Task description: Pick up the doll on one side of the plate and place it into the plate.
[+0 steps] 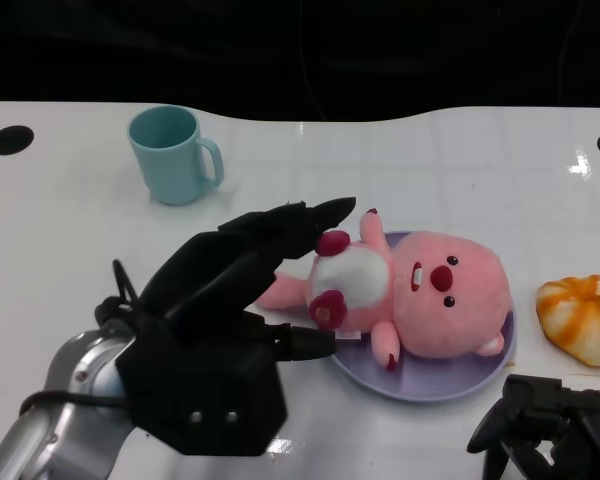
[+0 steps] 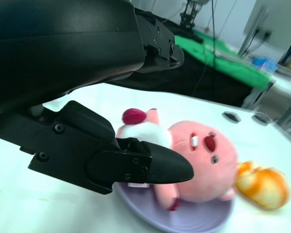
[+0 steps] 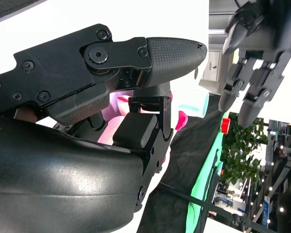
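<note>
Head view: the pink plush doll with a white belly and dark red paws lies on its back in the round lavender plate, head toward my right, one foot over the plate's left rim. My left hand sits at the plate's left side with fingers spread: the upper fingers reach above the doll's raised foot, and the thumb points at the doll's lower body. Whether either touches the doll cannot be determined; nothing is gripped. My right hand hovers at the near right, just beside the plate, fingers curled downward with nothing in them. A light blue ceramic mug stands well behind the plate on the white table. An orange-and-white glazed bun lies to the right of the plate.

Left wrist view: my thumb crosses in front of the doll, which lies in the plate; the bun is beyond.

Right wrist view: my right hand's fingers fill the frame, empty; pink plush shows behind them.
</note>
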Robot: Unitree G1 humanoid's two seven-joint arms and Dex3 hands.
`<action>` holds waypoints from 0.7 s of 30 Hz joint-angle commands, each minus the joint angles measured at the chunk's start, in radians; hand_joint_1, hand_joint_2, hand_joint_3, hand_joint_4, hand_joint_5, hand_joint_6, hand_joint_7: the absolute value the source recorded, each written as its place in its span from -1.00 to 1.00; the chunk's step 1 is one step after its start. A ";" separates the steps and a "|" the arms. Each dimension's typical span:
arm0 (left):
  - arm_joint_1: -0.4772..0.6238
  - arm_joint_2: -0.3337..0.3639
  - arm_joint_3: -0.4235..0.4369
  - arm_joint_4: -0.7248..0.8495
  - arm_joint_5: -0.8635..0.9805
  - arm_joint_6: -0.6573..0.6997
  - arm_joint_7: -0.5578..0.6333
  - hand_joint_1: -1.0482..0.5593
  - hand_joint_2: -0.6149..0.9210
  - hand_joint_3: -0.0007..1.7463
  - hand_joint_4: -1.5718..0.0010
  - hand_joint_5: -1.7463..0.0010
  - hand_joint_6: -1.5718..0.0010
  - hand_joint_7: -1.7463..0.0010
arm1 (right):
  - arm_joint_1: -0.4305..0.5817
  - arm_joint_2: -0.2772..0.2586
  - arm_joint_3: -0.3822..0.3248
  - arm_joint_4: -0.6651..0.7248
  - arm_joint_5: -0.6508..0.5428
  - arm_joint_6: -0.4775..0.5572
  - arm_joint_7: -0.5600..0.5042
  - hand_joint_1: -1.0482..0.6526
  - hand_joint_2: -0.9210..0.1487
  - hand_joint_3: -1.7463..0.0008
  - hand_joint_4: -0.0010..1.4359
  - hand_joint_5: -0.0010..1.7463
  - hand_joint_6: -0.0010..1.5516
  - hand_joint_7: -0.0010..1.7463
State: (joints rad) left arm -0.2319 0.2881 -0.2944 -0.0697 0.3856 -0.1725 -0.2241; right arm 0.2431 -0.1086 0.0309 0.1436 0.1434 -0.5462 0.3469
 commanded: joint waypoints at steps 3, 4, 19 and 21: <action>0.090 -0.066 0.089 0.045 -0.227 -0.116 0.008 -0.19 1.00 -0.81 0.54 0.44 0.33 0.86 | -0.001 -0.010 -0.011 -0.002 0.008 0.001 0.003 -0.88 -1.00 0.53 0.31 0.66 0.20 0.30; 0.109 -0.076 0.100 0.037 -0.264 -0.113 0.000 -0.17 1.00 -0.79 0.56 0.32 0.28 0.88 | -0.003 -0.009 -0.011 0.000 0.009 -0.002 0.005 -0.88 -1.00 0.53 0.31 0.66 0.20 0.30; 0.347 -0.200 0.238 -0.160 -0.791 0.167 -0.076 0.23 0.51 0.42 -0.01 -0.59 -0.03 -0.24 | -0.002 -0.007 -0.008 -0.011 0.003 0.012 -0.003 -0.89 -1.00 0.52 0.31 0.65 0.20 0.29; 0.369 -0.199 0.243 -0.194 -0.829 0.218 -0.080 0.22 0.48 0.48 -0.06 -0.70 -0.07 -0.33 | -0.001 -0.008 -0.009 -0.012 0.001 0.014 -0.005 -0.89 -1.00 0.52 0.31 0.65 0.21 0.30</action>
State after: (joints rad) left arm 0.1207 0.0814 -0.0622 -0.2332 -0.4160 0.0166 -0.2933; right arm 0.2394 -0.1084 0.0333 0.1427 0.1456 -0.5364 0.3479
